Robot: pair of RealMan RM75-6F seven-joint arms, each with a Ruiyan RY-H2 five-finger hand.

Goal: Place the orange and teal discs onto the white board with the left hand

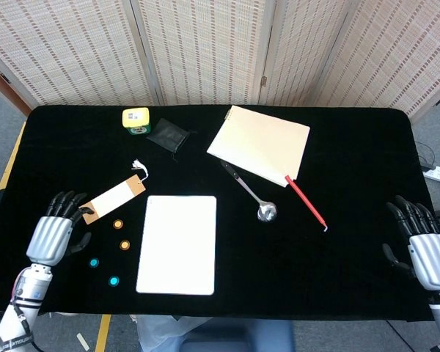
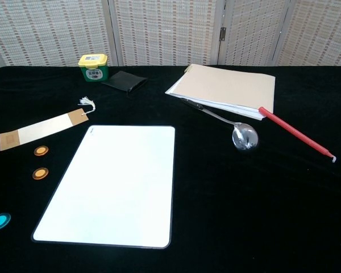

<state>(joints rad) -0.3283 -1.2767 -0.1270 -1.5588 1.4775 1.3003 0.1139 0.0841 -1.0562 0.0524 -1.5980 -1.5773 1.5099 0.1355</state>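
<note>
The left hand (image 1: 53, 233), fingers spread and holding nothing, hovers just left of the four small round discs: two orange discs (image 1: 118, 224) nearest its fingertips, two teal discs (image 1: 94, 262) closer to its wrist. The flat white rectangular board (image 1: 177, 244), still bare, lies just beyond them, rightward, long axis running away from the robot

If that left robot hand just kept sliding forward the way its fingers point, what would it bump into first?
Most likely the paper bookmark: the left hand has its fingertips right at the tag's near end. Its height above the table is unclear, so it might pass over. The orange discs lie off to its right.
</note>
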